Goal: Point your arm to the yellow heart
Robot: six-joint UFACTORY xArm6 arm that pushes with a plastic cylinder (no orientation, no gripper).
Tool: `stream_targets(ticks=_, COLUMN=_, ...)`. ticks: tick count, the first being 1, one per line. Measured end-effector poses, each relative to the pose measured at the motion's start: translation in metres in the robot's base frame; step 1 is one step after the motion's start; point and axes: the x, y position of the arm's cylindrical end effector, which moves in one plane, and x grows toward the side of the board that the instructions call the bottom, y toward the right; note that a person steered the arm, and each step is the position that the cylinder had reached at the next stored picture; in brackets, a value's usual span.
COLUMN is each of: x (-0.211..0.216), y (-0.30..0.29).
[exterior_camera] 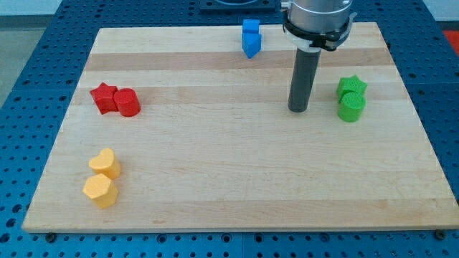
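The yellow heart (106, 163) lies near the view's lower left of the wooden board (237, 186), touching a yellow hexagon (99, 191) just below it. My tip (297, 110) rests on the board in the upper right part, far to the right of and above the yellow heart. The rod hangs from the arm at the view's top.
A red star (105, 97) and a red cylinder (128, 102) sit together at the left. Two blue blocks (250, 38) stand at the top middle. A green star (351, 87) and a green cylinder (351, 107) sit right of my tip.
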Motion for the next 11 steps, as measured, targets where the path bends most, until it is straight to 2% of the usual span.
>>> stream_targets(ticks=4, x=0.062, y=-0.025)
stream_targets(ticks=5, x=0.066, y=-0.025)
stream_targets(ticks=6, x=0.065, y=-0.08)
stream_targets(ticks=9, x=0.065, y=-0.306)
stream_targets(ticks=10, x=0.065, y=-0.311)
stream_targets(ticks=11, x=0.095, y=-0.328)
